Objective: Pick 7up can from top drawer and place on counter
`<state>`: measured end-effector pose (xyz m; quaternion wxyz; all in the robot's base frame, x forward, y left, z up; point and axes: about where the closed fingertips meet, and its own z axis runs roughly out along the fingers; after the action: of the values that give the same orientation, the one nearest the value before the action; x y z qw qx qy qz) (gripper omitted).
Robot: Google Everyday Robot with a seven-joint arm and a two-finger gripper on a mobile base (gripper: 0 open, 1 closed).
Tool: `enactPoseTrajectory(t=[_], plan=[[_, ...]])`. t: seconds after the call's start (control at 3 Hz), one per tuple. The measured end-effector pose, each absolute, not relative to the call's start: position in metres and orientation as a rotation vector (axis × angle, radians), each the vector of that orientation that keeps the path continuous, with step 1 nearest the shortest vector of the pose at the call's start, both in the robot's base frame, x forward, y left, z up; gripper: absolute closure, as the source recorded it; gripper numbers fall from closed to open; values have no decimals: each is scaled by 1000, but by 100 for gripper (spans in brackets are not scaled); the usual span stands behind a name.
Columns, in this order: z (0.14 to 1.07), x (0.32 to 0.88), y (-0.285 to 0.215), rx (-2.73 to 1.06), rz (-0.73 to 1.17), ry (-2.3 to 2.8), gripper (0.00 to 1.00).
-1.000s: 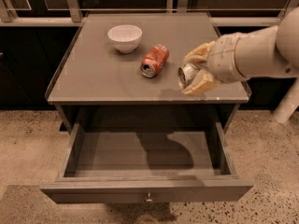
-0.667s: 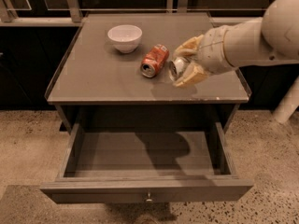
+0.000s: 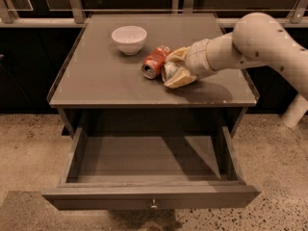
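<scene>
My gripper [image 3: 176,69] is over the counter [image 3: 106,81], right of centre, and its fingers [image 3: 179,80] are shut on the 7up can [image 3: 170,71]. Only the can's silvery end and a bit of its side show between the fingers. It is held on its side, low over or touching the counter, right next to an orange-red can [image 3: 155,61] that lies on its side. The top drawer [image 3: 149,196] stands pulled out below the counter, nothing showing inside it, its small knob [image 3: 153,205] at the front centre.
A white bowl [image 3: 129,39] stands on the counter's back left. Dark cabinets and metal rails run behind the counter. A speckled floor [image 3: 29,148] surrounds the drawer unit. My arm [image 3: 260,37] reaches in from the right.
My gripper has carried the 7up can leftward and a little farther in over the counter, from near the right front edge to beside the orange-red can.
</scene>
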<state>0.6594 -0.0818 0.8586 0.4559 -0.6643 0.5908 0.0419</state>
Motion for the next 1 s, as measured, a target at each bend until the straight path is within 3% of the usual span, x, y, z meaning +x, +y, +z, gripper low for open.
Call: enactPoseTrajectory(t=[0.33, 1.0], plan=[[853, 665, -79, -1636, 117, 1457, 82], [853, 665, -79, -1636, 117, 1457, 36]])
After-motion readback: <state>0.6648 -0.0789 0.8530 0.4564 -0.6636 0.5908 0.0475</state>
